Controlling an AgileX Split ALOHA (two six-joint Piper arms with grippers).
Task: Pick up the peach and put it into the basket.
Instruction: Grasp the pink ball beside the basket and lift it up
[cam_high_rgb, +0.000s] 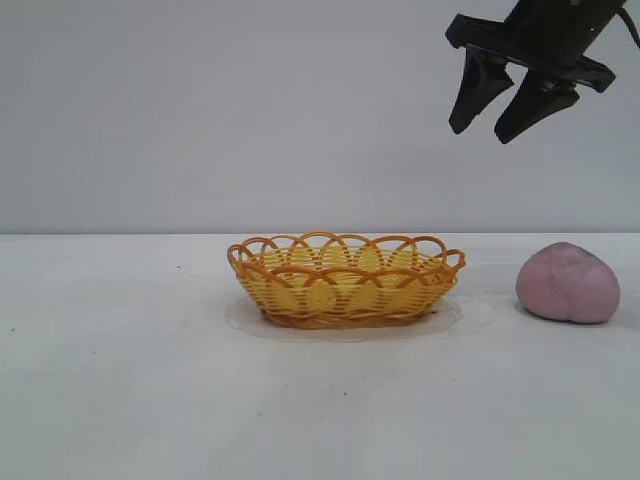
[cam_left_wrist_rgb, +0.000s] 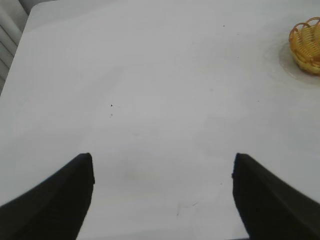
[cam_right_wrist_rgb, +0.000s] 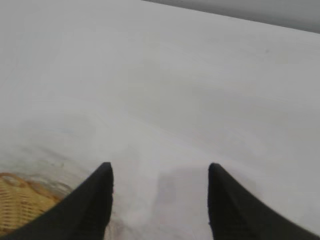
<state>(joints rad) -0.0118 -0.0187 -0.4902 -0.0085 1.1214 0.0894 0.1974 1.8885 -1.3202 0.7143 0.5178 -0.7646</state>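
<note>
I'm looking at a plain white table (cam_high_rgb: 120, 380) against a pale grey wall. The peach (cam_high_rgb: 568, 283) sits on it, well below my right gripper (cam_high_rgb: 497, 118) and a little to the outer side of it. That gripper hangs high in the air with its fingers spread apart and nothing between them. The basket (cam_high_rgb: 345, 280) rests inward of the gripper, near the peach but apart from it. My left gripper (cam_left_wrist_rgb: 162, 197) hovers over bare table, fingers wide and empty, the basket far off.
</note>
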